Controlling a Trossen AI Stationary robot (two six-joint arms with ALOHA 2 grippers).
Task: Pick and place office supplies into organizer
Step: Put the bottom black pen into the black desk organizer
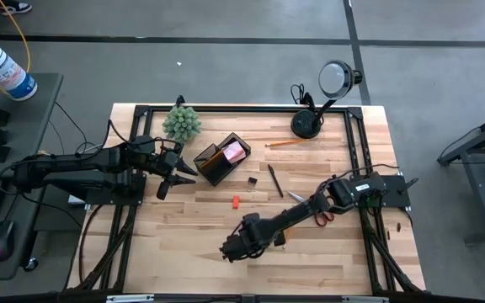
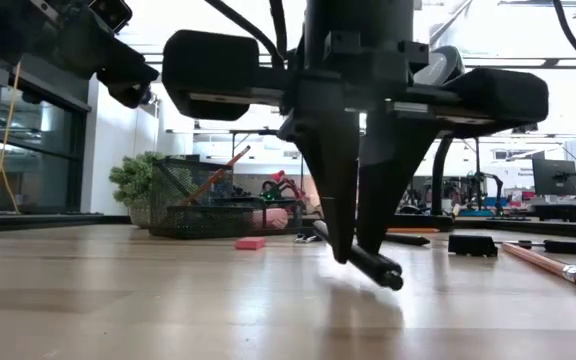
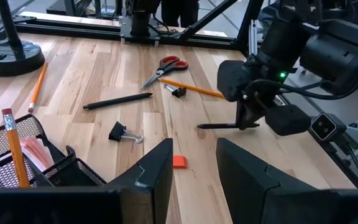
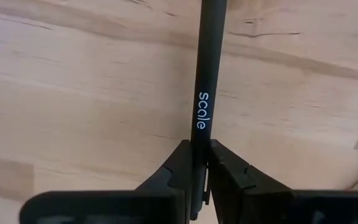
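Observation:
The black mesh organizer point(image 1: 220, 159) stands left of the table's middle, with a pencil and the pink sticky-note pad point(image 1: 236, 151) inside. My right gripper point(image 1: 232, 246) is near the table's near edge, shut on a black pen point(image 4: 205, 74). My left gripper point(image 1: 171, 175) hovers open just left of the organizer point(image 3: 17, 155). Loose on the wood lie a second black pen point(image 1: 274, 179), a red-orange block point(image 1: 236, 202), a black binder clip point(image 3: 118, 132), red-handled scissors point(image 3: 164, 67) and a pencil point(image 1: 286, 144). My right gripper pinches the pen's barrel point(image 4: 197, 134) between its two fingers, right beside the white "scale" print. The fingers point(image 2: 333, 200) come from above, pointing down, and lie across the pen. The pen point(image 2: 368, 265) sits about level and looks lifted just clear of the table.
A green spiky plant point(image 1: 181, 123) stands behind the organizer. The black lamp's base point(image 1: 306, 125) is at the far edge. Another pencil point(image 3: 191, 88) lies by the scissors. A black frame rail point(image 1: 242, 109) borders the table. Bare wood lies in the near left part.

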